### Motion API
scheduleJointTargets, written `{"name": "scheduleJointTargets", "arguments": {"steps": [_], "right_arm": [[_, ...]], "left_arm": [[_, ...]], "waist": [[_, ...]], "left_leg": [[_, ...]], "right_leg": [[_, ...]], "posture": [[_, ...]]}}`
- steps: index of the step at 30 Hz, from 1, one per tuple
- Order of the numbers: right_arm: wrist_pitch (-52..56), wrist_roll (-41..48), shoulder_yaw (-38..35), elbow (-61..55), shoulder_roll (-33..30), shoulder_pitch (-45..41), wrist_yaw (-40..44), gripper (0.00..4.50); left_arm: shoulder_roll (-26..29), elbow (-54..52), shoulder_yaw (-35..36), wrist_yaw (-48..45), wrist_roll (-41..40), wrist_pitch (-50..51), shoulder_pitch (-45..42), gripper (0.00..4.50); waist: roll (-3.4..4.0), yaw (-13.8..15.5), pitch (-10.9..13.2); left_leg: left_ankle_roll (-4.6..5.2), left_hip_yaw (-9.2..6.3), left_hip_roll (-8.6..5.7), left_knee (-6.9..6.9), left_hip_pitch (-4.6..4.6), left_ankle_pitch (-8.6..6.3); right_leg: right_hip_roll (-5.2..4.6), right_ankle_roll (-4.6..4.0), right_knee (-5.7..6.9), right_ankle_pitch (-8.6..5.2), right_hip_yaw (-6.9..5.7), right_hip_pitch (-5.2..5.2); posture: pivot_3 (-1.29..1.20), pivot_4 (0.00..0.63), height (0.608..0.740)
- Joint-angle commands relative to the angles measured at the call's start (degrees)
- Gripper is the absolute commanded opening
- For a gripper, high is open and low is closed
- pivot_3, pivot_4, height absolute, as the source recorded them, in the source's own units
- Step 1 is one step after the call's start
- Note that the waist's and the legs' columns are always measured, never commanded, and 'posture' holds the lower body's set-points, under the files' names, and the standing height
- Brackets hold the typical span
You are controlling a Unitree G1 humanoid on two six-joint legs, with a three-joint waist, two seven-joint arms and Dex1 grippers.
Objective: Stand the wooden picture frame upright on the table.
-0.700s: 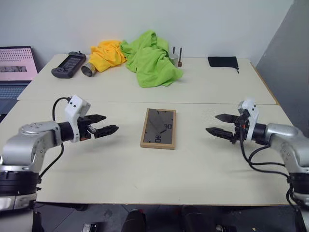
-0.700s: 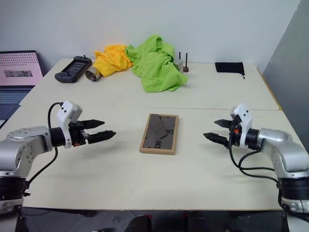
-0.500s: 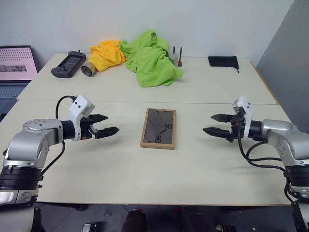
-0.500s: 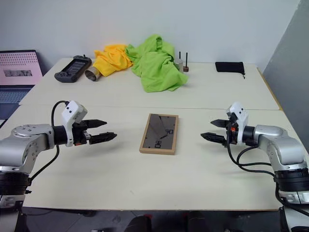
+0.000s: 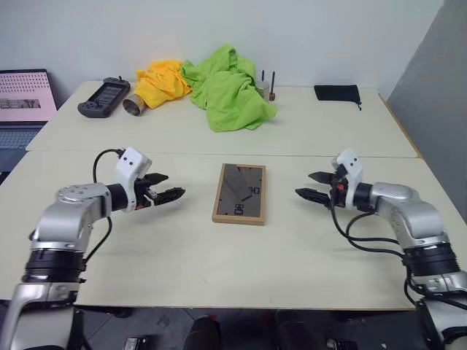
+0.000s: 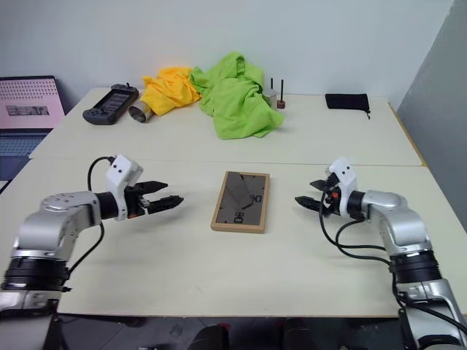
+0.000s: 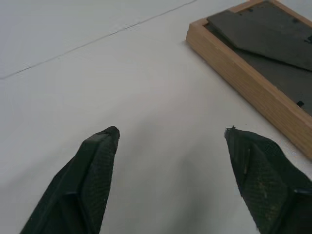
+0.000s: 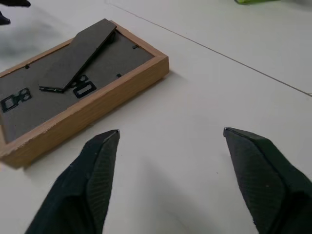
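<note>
arms: silver-grey shells | wrists: white blocks | cables: black loops | left claw (image 5: 169, 194), right claw (image 5: 309, 187): black, textured tips

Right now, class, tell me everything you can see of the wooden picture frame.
The wooden picture frame is a small rectangle of light wood lying flat, face down, on the table just on the near side of its seam. Its dark grey back shows a folded stand and small black clips. It rests between both open grippers; neither touches it.

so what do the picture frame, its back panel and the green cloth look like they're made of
Wooden picture frame: light, unvarnished-looking wood; grain and a matte tan edge show in the right wrist view.
Back panel: dark grey matte board, probably fibreboard or card, with a fold-out stand and small black clips.
Green cloth: soft fabric, crumpled in loose folds; the weave is not readable.
</note>
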Motion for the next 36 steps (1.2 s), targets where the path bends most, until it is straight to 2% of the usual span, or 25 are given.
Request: {"name": "scheduleJointTargets", "arguments": {"steps": [1,3,7,13,14,15,23,29,32,36], "right_arm": [[-3.46,-2.74,1.45,1.49,3.07,-2.94,-2.80,2.70],[-5.22,-4.62,2.85,3.47,5.31,-4.01,-4.19,2.32],[-8.88,-9.08,5.66,8.25,8.71,-5.26,-6.55,1.22],[-10.77,-11.45,7.27,11.50,12.92,-6.26,-8.02,0.00],[-10.45,-10.92,7.05,10.86,13.50,-6.13,-7.34,0.00],[-10.18,-10.58,6.84,10.35,13.89,-6.01,-6.84,0.00],[-3.34,-7.50,7.68,-1.07,14.58,0.09,-2.84,0.00],[3.31,-5.92,8.15,-11.05,12.92,5.10,-2.38,0.00],[5.23,-6.45,8.38,-14.50,11.03,7.01,-2.53,0.00],[5.68,-7.68,8.23,-16.97,5.99,8.82,-1.28,0.00]], "left_arm": [[-2.90,1.61,-1.27,2.89,2.55,-3.81,-3.21,2.85],[-5.25,3.77,-2.27,4.43,3.97,-5.43,-4.99,2.51],[-9.33,8.76,-3.38,6.43,6.26,-8.74,-7.46,1.53],[-13.96,11.11,-5.42,5.91,7.44,-10.81,-7.73,0.39],[-14.19,10.73,-5.68,5.27,7.34,-10.47,-7.62,0.10],[-14.29,10.44,-5.81,4.78,7.32,-10.24,-7.53,0.05],[-12.56,0.33,-8.09,-1.33,5.46,-4.70,-3.15,0.05],[-8.26,-9.70,-8.94,-5.14,4.49,0.23,2.64,0.05],[-5.50,-13.61,-8.94,-6.71,4.67,1.52,5.66,0.05],[-2.52,-10.63,-6.07,-6.57,5.15,1.53,6.68,0.05]], "waist": [[0.00,0.01,0.00],[0.00,0.03,0.00],[0.00,0.01,0.00],[0.00,-0.02,-0.01],[0.00,-0.02,0.00],[0.00,-0.04,-0.01],[0.00,-0.10,-0.01],[0.00,-0.08,-0.01],[0.00,-0.09,-0.01],[0.00,-0.05,-0.01]], "left_leg": [[0.00,0.00,0.00,0.00,0.00,0.00],[0.00,-0.01,0.00,0.00,0.03,0.00],[0.00,0.00,-0.01,0.02,0.02,0.00],[-0.01,0.00,-0.01,0.01,0.02,0.01],[-0.01,-0.01,-0.01,0.01,0.01,0.01],[-0.01,-0.01,-0.01,0.01,0.01,0.01],[-0.01,-0.03,-0.01,-0.01,0.02,0.01],[-0.01,-0.05,-0.01,-0.01,0.02,0.00],[-0.01,-0.05,-0.01,0.00,0.03,0.00],[0.00,-0.05,-0.01,-0.01,0.05,0.00]], "right_leg": [[0.00,0.00,0.00,0.00,0.00,0.00],[0.00,0.00,0.00,0.00,-0.01,0.03],[-0.01,0.00,0.03,0.01,-0.01,0.02],[-0.02,-0.01,0.04,0.01,-0.01,0.02],[-0.02,-0.01,0.04,0.01,-0.02,0.02],[-0.02,-0.01,0.04,0.01,-0.02,0.02],[-0.02,-0.01,0.06,0.01,-0.04,0.02],[-0.01,-0.01,0.06,0.01,-0.03,0.02],[-0.01,0.00,0.06,0.00,-0.03,0.03],[0.00,0.00,0.04,-0.01,-0.03,0.04]], "posture": [[0.00,0.150,0.740],[0.00,0.150,0.740],[0.00,0.150,0.740],[0.00,0.150,0.740],[0.00,0.150,0.740],[0.00,0.150,0.740],[0.00,0.150,0.740],[0.00,0.150,0.740],[0.00,0.150,0.740],[0.00,0.150,0.740]]}}
